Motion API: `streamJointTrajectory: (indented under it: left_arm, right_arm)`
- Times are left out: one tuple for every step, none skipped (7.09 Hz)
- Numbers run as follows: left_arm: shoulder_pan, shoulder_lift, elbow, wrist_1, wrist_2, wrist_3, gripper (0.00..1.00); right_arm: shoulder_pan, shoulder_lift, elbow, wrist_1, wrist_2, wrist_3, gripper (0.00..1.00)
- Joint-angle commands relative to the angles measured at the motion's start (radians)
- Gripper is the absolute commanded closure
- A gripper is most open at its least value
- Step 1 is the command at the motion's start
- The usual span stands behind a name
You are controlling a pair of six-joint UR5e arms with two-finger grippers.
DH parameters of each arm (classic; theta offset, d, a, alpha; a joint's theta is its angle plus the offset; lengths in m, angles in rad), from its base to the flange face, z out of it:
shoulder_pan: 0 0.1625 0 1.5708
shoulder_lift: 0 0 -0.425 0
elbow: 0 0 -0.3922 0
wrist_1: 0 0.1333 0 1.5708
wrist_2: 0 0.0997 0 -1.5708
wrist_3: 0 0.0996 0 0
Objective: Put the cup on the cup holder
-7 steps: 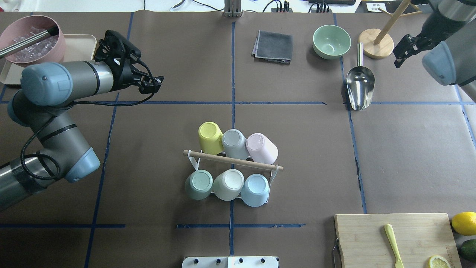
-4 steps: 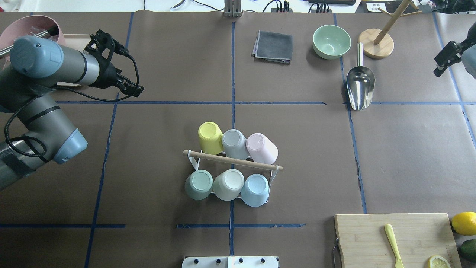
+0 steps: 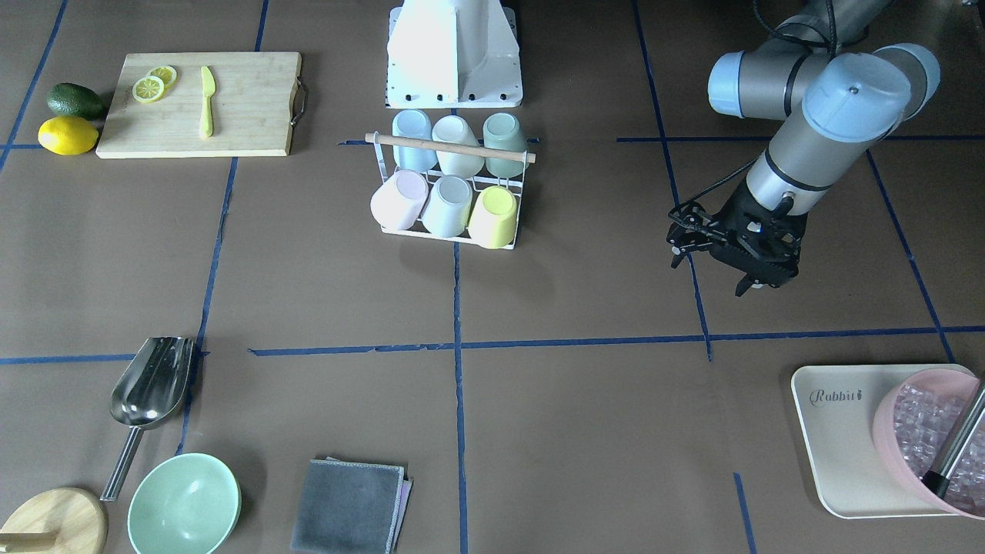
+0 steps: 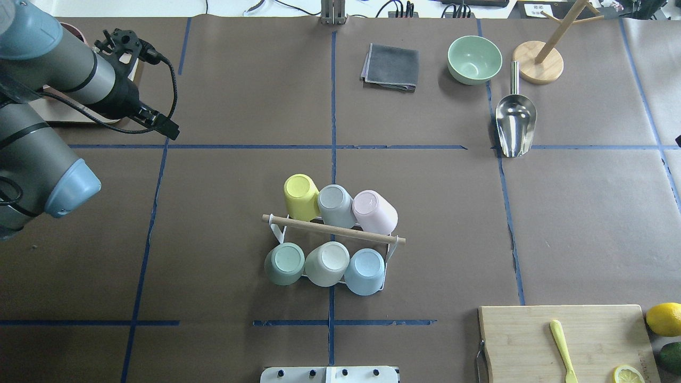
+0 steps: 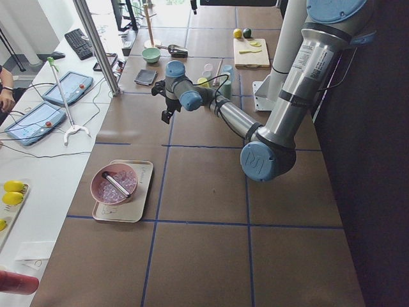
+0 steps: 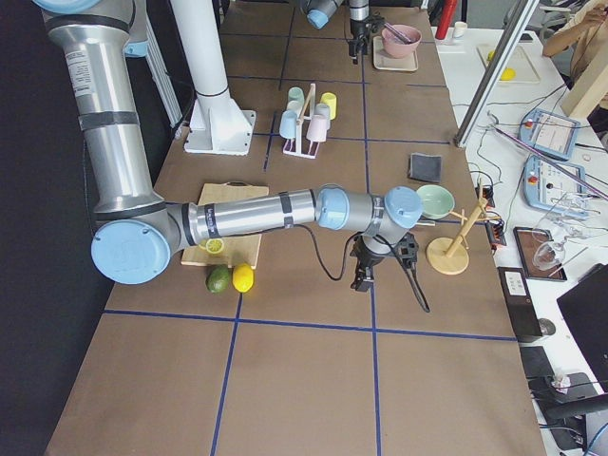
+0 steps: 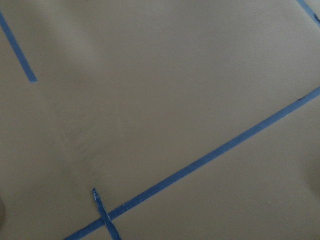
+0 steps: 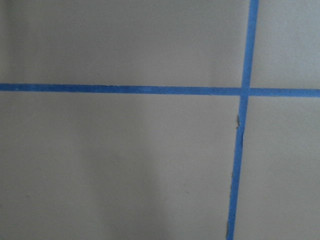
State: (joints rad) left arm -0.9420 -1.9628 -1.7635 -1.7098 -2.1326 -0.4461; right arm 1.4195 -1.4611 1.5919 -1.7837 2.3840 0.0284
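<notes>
The cup holder (image 4: 332,230), a white wire rack with a wooden rod handle, stands at the table's middle; it also shows in the front-facing view (image 3: 450,146). Several upturned cups sit on its prongs in two rows, among them a yellow cup (image 4: 299,197), a pink cup (image 4: 375,211) and a light blue cup (image 4: 365,271). My left gripper (image 4: 162,125) hangs empty over bare table far to the rack's left; in the front-facing view (image 3: 708,277) its fingers look apart. My right gripper (image 6: 366,271) shows only in the exterior right view, where it hangs open and empty.
A pink bowl of ice (image 3: 923,438) sits on a cream tray (image 3: 835,431) near the left arm. A metal scoop (image 4: 515,125), green bowl (image 4: 473,58), grey cloth (image 4: 391,66) and wooden stand (image 4: 538,61) lie at the far right. A cutting board (image 4: 532,340) lies near right.
The left arm has swung back and to the left, farther from the rack. The right arm has pulled out of the overhead view to the right. The cups and rack have not moved.
</notes>
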Motion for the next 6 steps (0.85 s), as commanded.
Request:
streamJointTrajectory:
  left_arm:
    - [-0.082, 0.028, -0.031, 0.128, -0.076, 0.009, 0.00]
    - [-0.112, 0.069, -0.028, 0.127, -0.084, 0.045, 0.00]
    - [-0.174, 0.087, -0.008, 0.134, -0.079, 0.185, 0.00]
    - [-0.211, 0.120, 0.005, 0.139, -0.082, 0.270, 0.00]
    - [-0.237, 0.219, -0.010, 0.118, -0.087, 0.277, 0.00]
    - [-0.285, 0.276, -0.004, 0.108, -0.101, 0.277, 0.00]
  right_arm:
    - [0.047, -0.144, 0.014, 0.187, -0.025, -0.008, 0.00]
    - [0.062, -0.213, 0.016, 0.263, -0.035, -0.010, 0.00]
    - [0.067, -0.237, 0.010, 0.288, -0.054, -0.011, 0.00]
    - [0.067, -0.232, 0.007, 0.279, -0.054, -0.012, 0.00]
    - [0.079, -0.228, 0.005, 0.274, -0.049, -0.004, 0.00]
    - [0.094, -0.222, 0.008, 0.270, -0.045, -0.002, 0.00]
